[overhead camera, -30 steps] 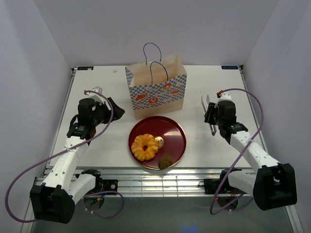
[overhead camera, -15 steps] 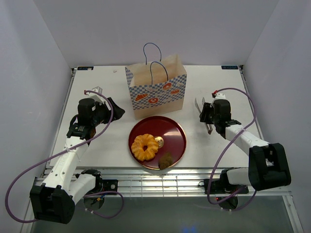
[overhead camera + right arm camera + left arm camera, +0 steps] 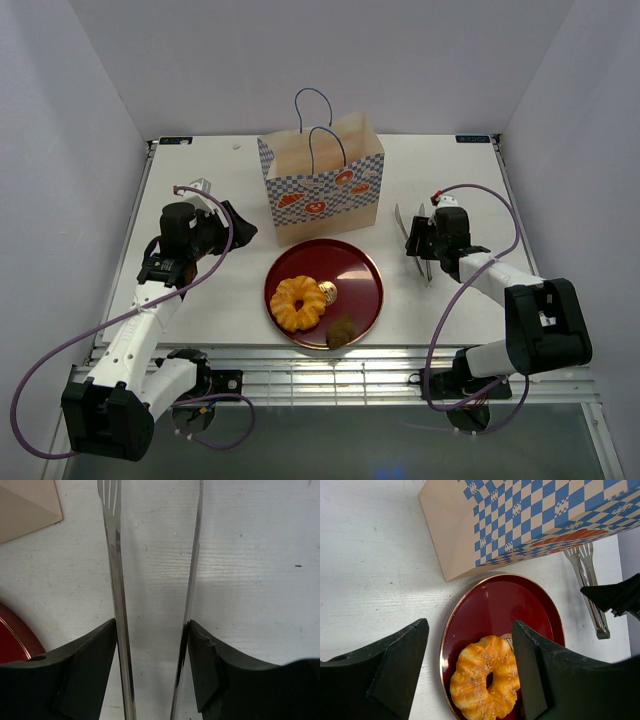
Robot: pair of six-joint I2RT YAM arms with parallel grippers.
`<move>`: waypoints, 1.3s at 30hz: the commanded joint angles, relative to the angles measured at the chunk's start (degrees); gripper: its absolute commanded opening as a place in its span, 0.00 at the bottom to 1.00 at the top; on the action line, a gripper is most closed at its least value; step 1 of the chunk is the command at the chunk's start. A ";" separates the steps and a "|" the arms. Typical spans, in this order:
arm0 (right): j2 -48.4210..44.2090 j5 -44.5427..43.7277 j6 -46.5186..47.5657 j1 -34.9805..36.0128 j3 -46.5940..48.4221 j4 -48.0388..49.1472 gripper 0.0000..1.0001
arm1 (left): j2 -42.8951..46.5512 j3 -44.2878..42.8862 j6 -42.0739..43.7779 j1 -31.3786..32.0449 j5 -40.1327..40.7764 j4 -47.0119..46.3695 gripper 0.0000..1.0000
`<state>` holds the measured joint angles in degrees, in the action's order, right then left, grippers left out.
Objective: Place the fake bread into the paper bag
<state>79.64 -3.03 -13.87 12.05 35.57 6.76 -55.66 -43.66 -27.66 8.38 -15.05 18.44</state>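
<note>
The paper bag (image 3: 322, 180) stands upright at the back centre, also in the left wrist view (image 3: 530, 520). A golden ring-shaped fake bread (image 3: 298, 302) lies on the red plate (image 3: 358, 268) with a small round tan slice (image 3: 328, 292) and a brown piece (image 3: 341, 330). My left gripper (image 3: 235, 222) is open and empty, left of the bag; its wrist view (image 3: 470, 630) looks down on the ring bread (image 3: 485, 677). My right gripper (image 3: 422, 240) is part open on metal tongs (image 3: 410, 232), right of the plate. In the right wrist view (image 3: 152, 630) the fingers press both tong arms (image 3: 114, 555).
White walls enclose the table on three sides. The tongs' forked tips (image 3: 584, 555) point toward the back, past the bag's right side. The plate's edge (image 3: 12, 635) lies left of the right gripper. Purple cables loop beside both arms.
My right gripper has moved left with the tongs, closer to the plate and bag. The left arm has not moved.
</note>
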 commanded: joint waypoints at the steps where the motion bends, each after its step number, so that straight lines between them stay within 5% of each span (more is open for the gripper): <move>1: 0.61 0.48 0.51 -0.19 0.90 3.52 0.63 | 1.25 -1.69 0.59 0.14 -0.42 -0.16 0.78; 24: 1.22 2.24 1.12 -0.19 2.83 -0.25 0.80 | 0.99 -1.69 0.68 0.14 -0.33 -0.24 0.78; 39: -13.18 -3.21 0.69 -0.19 10.04 -13.70 0.94 | 5.74 -1.87 1.82 0.14 7.75 0.46 0.78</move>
<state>68.73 -3.18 -13.04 12.05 42.04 -3.11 -51.51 -43.66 -26.79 8.38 -10.35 19.03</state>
